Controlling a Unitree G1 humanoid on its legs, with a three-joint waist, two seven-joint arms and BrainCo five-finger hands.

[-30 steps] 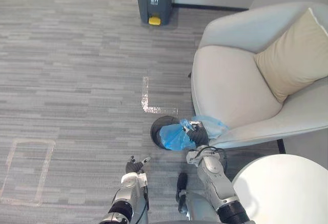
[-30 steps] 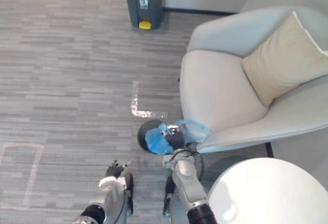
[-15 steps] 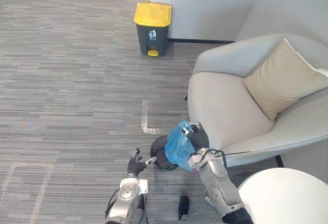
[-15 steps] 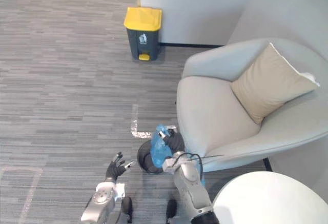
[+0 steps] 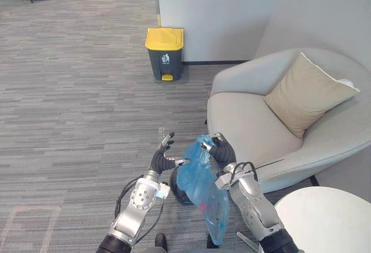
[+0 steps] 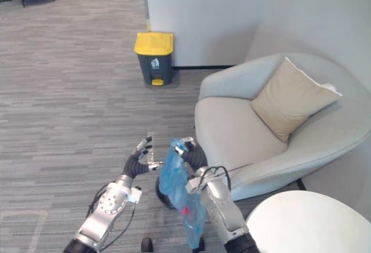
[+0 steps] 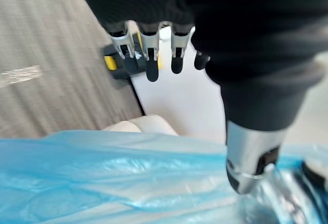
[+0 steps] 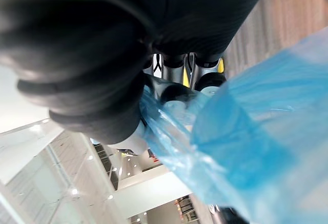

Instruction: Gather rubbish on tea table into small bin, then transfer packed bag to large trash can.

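The blue bag (image 5: 203, 194) was gripped at its neck by the clenched right hand (image 5: 222, 152) and hung lengthwise, tail down, over the small bin (image 5: 175, 191); the left hand (image 5: 162, 161) was spread open alongside

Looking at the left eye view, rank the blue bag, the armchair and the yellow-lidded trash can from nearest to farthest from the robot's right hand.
1. The blue bag: gripped in the right hand itself, hanging below it.
2. The armchair: its seat is just to that hand's right.
3. The yellow-lidded trash can: far ahead on the floor, by the wall.
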